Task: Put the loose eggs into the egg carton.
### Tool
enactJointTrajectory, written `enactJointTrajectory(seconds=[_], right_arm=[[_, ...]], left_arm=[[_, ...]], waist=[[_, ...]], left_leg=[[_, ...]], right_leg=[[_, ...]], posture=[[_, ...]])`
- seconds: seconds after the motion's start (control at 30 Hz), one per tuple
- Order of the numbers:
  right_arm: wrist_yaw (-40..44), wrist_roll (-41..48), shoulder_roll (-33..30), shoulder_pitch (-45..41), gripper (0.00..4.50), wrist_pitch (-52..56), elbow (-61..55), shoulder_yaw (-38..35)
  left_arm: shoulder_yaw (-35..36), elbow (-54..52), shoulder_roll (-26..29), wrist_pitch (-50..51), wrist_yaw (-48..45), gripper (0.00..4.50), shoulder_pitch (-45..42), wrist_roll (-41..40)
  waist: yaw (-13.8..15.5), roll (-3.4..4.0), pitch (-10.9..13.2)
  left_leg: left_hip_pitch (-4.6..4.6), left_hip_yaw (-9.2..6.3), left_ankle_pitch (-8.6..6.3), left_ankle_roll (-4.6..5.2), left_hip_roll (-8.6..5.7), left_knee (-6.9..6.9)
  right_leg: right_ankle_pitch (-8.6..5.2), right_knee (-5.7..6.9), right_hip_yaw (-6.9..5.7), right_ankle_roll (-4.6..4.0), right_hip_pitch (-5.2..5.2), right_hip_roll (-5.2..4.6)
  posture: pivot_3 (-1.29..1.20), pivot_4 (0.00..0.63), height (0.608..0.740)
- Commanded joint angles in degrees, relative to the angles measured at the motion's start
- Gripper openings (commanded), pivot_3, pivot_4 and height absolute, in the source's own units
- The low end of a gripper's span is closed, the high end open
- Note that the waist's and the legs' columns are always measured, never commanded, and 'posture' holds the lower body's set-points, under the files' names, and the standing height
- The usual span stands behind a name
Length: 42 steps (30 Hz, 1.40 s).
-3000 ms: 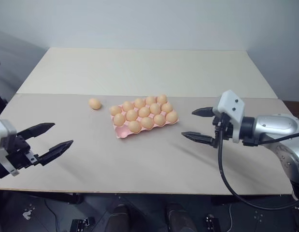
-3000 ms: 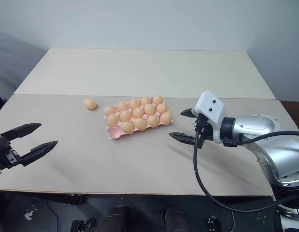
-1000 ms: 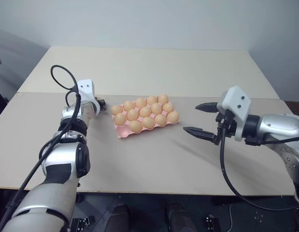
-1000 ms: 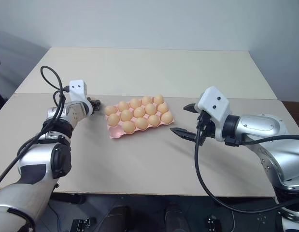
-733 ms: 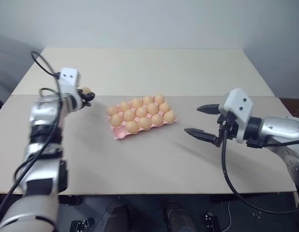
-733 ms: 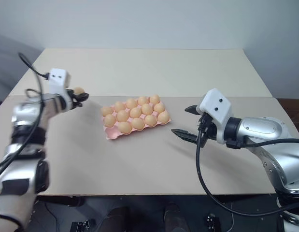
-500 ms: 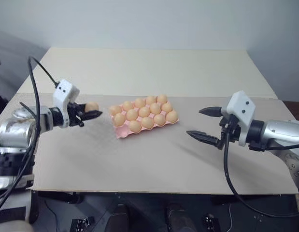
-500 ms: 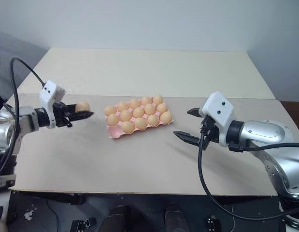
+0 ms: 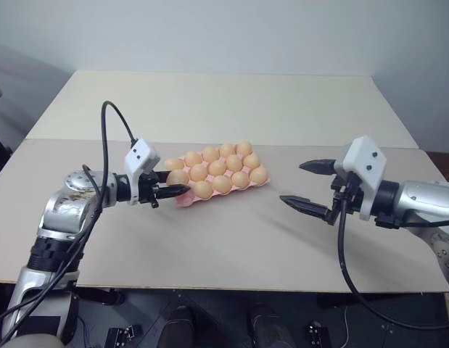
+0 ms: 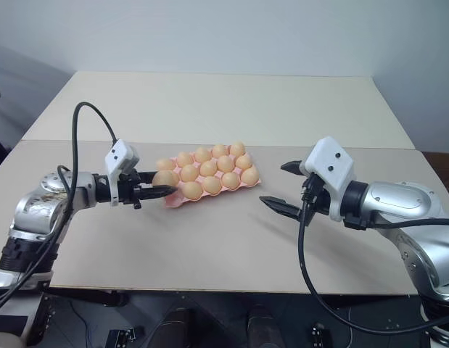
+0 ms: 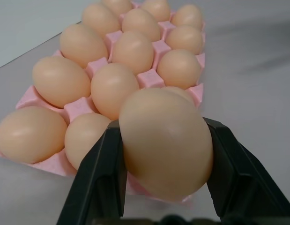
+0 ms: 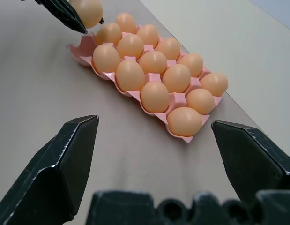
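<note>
The left claw [image 9: 171,191] is clenching a smooth tan-orange oval egg [image 9: 178,177] between its black fingers, just over the near-left corner of the pale pink moulded egg carton [image 9: 182,201], which is sitting mid-desk [image 9: 231,246]. The left wrist view is revealing filled cups behind the egg. The right claw [image 9: 305,186] is hanging released, well apart.
</note>
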Motion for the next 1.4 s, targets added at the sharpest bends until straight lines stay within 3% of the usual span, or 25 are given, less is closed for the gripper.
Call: enactJointTrajectory(seconds=[0.03,0.33,0.6,0.8,1.07,1.2,1.4], right_arm=[[-0.89,0.91,-0.50,-0.12,4.50,0.16,-2.26,-2.39],[-1.49,1.36,-0.23,0.56,4.50,-0.07,-2.76,-2.80],[-1.43,1.08,-0.01,0.31,4.50,-0.66,-2.25,-2.42],[-1.32,0.74,0.14,-0.16,4.50,-1.05,-1.84,-2.01],[-0.02,0.61,-0.23,0.20,4.50,-1.85,-1.08,-2.30],[2.30,-0.41,-0.70,0.44,4.50,-4.17,0.91,-2.07],[8.88,-1.84,-1.24,1.82,4.50,-10.85,5.33,-1.79]], left_arm=[[-1.02,0.87,0.27,-1.52,0.28,2.10,-1.32,1.93],[-1.68,-0.49,0.54,-1.81,-0.53,2.10,-0.06,2.91],[-1.45,-1.50,0.69,-1.87,0.66,4.46,0.32,3.67],[1.93,-4.63,3.00,0.00,1.03,4.46,1.52,1.39],[17.74,-14.48,12.91,5.39,-2.26,4.46,7.81,-8.17],[27.83,-14.49,15.93,-1.59,-7.78,4.46,16.98,-9.70],[39.56,-18.18,13.28,-7.58,-14.78,4.46,33.36,-13.57]], waist=[[0.01,0.00,0.00],[0.12,0.00,0.00],[0.14,0.00,0.00],[0.03,0.00,0.00],[-0.08,0.00,0.00],[-0.15,0.02,0.01],[0.22,0.02,0.02]], left_leg=[[0.00,0.00,0.00,0.00,0.00,0.00],[-0.01,-0.02,0.00,0.00,0.00,0.01],[-0.01,-0.02,0.00,0.00,0.00,0.00],[-0.01,-0.02,0.00,0.00,0.00,0.00],[0.00,-0.02,0.00,0.00,0.03,-0.02],[0.07,-0.01,0.00,0.00,0.04,-0.09],[0.06,0.04,-0.01,0.01,0.09,-0.11]], right_leg=[[0.00,0.00,0.00,0.00,0.00,0.00],[0.00,-0.01,-0.01,0.00,0.01,0.00],[0.00,-0.01,-0.01,0.00,0.01,0.00],[0.00,-0.01,0.00,0.00,0.00,0.00],[0.00,-0.02,-0.01,0.01,0.00,0.00],[-0.01,-0.02,0.00,0.00,0.00,0.00],[-0.01,-0.09,0.00,-0.01,0.01,0.00]], posture=[[0.00,0.150,0.740],[0.00,0.150,0.740],[0.00,0.150,0.740],[0.00,0.150,0.740],[0.00,0.150,0.740],[0.00,0.150,0.740],[0.00,0.150,0.740]])
